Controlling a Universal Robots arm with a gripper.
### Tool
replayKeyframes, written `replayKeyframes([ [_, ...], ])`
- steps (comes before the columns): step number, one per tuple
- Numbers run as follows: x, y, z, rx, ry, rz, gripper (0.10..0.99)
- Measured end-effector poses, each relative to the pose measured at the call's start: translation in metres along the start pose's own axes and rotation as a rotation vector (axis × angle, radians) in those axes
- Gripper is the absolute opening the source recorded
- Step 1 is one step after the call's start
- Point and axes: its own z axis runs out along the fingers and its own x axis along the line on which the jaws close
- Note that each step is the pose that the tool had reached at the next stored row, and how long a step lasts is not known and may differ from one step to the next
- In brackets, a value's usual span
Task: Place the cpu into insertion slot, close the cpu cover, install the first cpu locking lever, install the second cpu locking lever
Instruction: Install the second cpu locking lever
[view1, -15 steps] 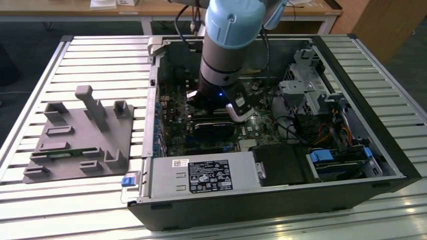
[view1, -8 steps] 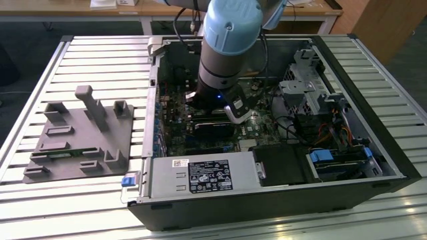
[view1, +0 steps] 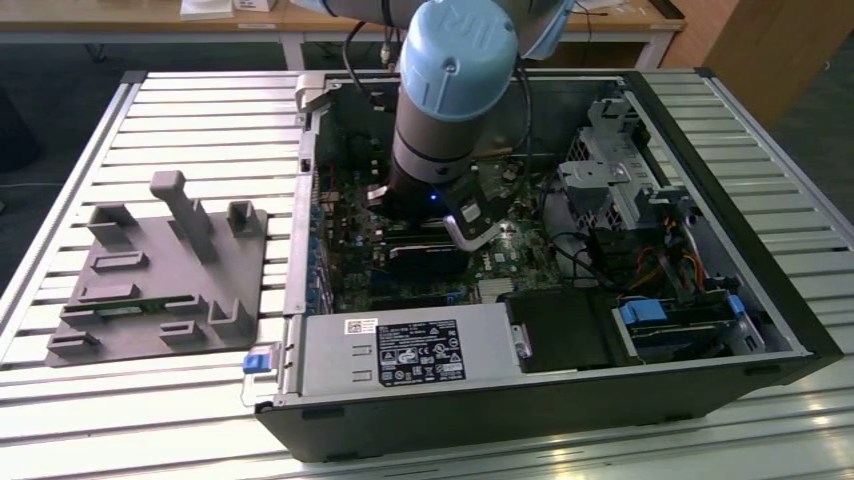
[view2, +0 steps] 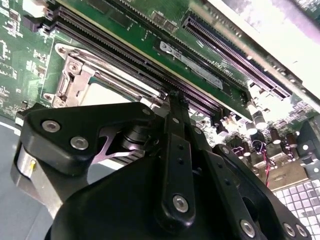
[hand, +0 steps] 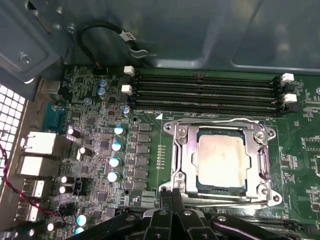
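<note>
In the first wrist view the cpu (hand: 222, 161) lies flat inside the insertion slot (hand: 200, 189), its dull metal top showing through the window of the cpu cover (hand: 182, 155), which appears to be folded down over it as a silvery frame. The gripper (hand: 172, 196) sits just beside the socket edge across from the upper bank of memory slots (hand: 205, 92), so the chip lies ahead and to the right of the jaws, toward those long black slots, which run parallel to that edge. The jaws look clenched, their two slim tips pressed together with nothing between them, and they touch or nearly touch a thin metal bar along that socket edge, probably a locking lever (hand: 225, 200), though its latch state is hard to judge here. In the second wrist view the same gripper (view2: 176, 97) points at the socket's rim beside the memory slots. In the exterior view the arm (view1: 447, 110) reaches down into the open computer case (view1: 561, 400), which lies on the slatted tabletop (view1: 200, 110) with a grey fixture tray (view1: 160, 270) on the exterior view's left holding moulded stands.
</note>
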Motion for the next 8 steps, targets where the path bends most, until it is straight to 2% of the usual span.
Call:
replayKeyframes([
  [4, 0.0016, -0.0007, 0.0026, -0.014, -0.0014, -0.001, 0.106],
  [8, 0.0046, -0.0009, 0.0042, -0.024, -0.0023, -0.002, 0.106],
])
